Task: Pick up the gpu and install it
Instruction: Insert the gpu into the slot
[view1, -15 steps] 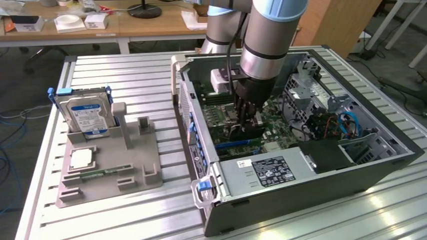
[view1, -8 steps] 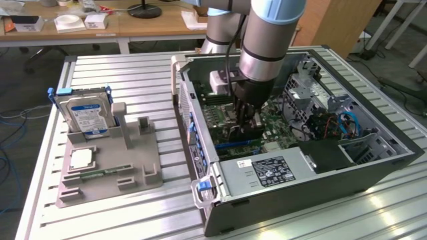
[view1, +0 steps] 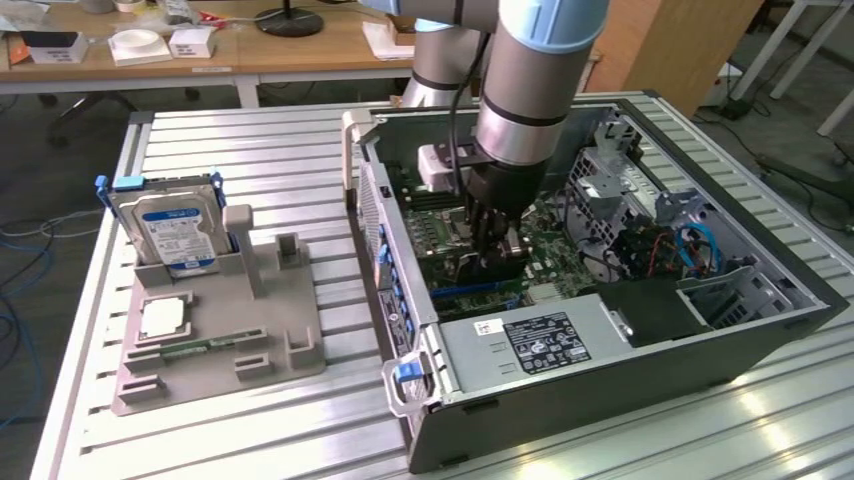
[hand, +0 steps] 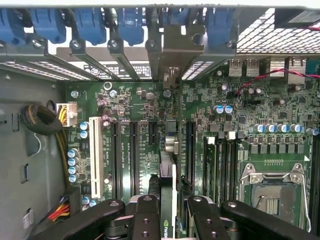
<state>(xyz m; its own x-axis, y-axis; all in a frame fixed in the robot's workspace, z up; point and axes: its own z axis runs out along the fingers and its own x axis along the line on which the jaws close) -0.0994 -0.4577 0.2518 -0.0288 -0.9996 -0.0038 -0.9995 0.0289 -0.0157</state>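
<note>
The gpu (hand: 168, 170) is seen edge-on in the wrist view, a thin dark card standing upright between my gripper's (hand: 170, 205) two black fingers, which are shut on it. Its metal bracket (hand: 174, 47) reaches to the case's rear slot openings. The card stands in line with an expansion slot on the green motherboard (hand: 135, 105); whether it touches the slot I cannot tell. In the exterior view my gripper (view1: 491, 250) is down inside the open computer case (view1: 747, 340), with the dark gpu (view1: 483, 272) just below the fingers, low over the board.
Blue slot latches (hand: 90, 22) line the case's rear wall. A CPU socket (hand: 272, 192) and a cable bundle (hand: 42, 120) flank the slots. The power supply (view1: 534, 345) sits at the case's near side in the exterior view. On the exterior view's left, a grey fixture (view1: 220, 360) holds a hard drive (view1: 167, 230).
</note>
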